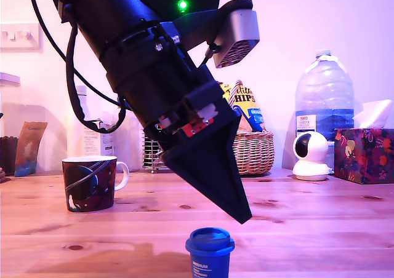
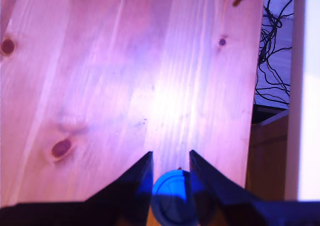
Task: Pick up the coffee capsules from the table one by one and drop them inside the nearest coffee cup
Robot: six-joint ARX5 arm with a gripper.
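A blue coffee capsule (image 1: pixel 209 251) stands upright on the pine table (image 1: pixel 308 219) near its front edge. My gripper (image 1: pixel 244 218) hangs tilted just above it and a little to the exterior view's right, not touching it. The wrist view looks down between two dark fingers (image 2: pixel 141 178) with a gap between them. The capsule (image 2: pixel 172 196) shows in that gap below my open gripper (image 2: pixel 170 153). The coffee cup (image 1: pixel 89 183), a dark mug with a planet print and a white handle, stands on the exterior view's left, further back.
At the back stand a wicker basket (image 1: pixel 253 150) with snack bags, a large water bottle (image 1: pixel 324 99), a small white camera (image 1: pixel 309 156) and a patterned tissue box (image 1: pixel 363 155). In the wrist view the table (image 2: pixel 125 76) ends at an edge with cables (image 2: pixel 272 46) beyond.
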